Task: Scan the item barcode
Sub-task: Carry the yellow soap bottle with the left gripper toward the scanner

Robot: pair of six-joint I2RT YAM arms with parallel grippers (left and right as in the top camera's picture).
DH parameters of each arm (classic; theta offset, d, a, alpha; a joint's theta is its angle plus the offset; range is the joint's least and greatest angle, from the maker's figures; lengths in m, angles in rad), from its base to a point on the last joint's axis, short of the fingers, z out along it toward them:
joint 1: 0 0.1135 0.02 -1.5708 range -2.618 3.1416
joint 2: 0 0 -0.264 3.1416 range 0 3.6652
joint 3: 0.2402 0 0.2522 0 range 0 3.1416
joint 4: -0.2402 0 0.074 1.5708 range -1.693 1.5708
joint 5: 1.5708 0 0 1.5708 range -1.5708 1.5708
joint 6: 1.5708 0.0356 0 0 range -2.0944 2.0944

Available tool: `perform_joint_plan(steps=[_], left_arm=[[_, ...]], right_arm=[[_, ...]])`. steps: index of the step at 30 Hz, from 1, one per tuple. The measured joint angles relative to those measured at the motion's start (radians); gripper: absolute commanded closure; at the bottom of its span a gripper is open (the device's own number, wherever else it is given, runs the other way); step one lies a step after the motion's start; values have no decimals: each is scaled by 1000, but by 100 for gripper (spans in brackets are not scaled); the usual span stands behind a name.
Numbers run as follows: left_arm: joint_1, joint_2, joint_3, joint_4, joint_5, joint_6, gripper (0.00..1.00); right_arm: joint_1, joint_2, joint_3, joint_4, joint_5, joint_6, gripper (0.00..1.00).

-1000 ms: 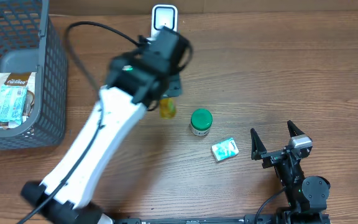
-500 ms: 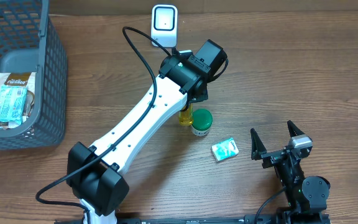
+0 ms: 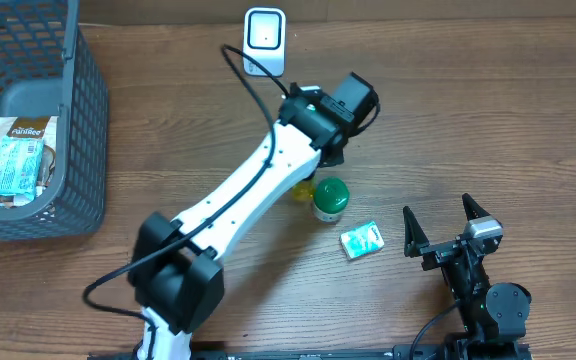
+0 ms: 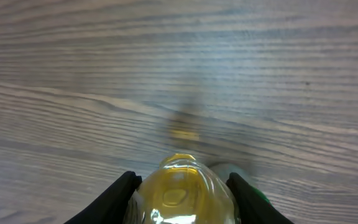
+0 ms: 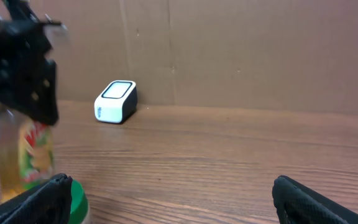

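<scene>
The left gripper [image 4: 184, 186] is clenched round a yellow bottle [image 5: 23, 158], held just beside a green-lidded jar [image 3: 329, 197], apart from the scanner [image 3: 264, 41]. Swinging low could topple the jar; a label turned away likely would not read. The right gripper [image 3: 446, 222] stands released.

The right half of the bench [image 3: 508, 110] is open wood, so there is free passage there. The right end effector [image 3: 446, 222] waits at the front with jaws wide apart. The left arm [image 3: 248, 190] lies diagonally across the middle and bars the way from left to right. The yellow bottle [image 4: 179, 199] in the left end effector [image 4: 182, 180] seems to touch the green-lidded jar [image 3: 329, 197]. A small packet [image 3: 361, 240] lies near the jar, leaving a narrow gap. The scanner [image 3: 264, 28] stands at the far edge. The basket [image 3: 78, 130] closes the far left corner.
</scene>
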State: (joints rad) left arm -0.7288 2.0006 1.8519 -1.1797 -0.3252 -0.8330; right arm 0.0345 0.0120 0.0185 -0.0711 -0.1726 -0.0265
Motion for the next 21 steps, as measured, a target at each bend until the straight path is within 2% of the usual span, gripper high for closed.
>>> perform_joint_plan(steps=[21], left_arm=[[2, 36, -2, 76, 0, -6, 58]], right_arm=[[0, 0, 0, 0, 0, 0, 0]])
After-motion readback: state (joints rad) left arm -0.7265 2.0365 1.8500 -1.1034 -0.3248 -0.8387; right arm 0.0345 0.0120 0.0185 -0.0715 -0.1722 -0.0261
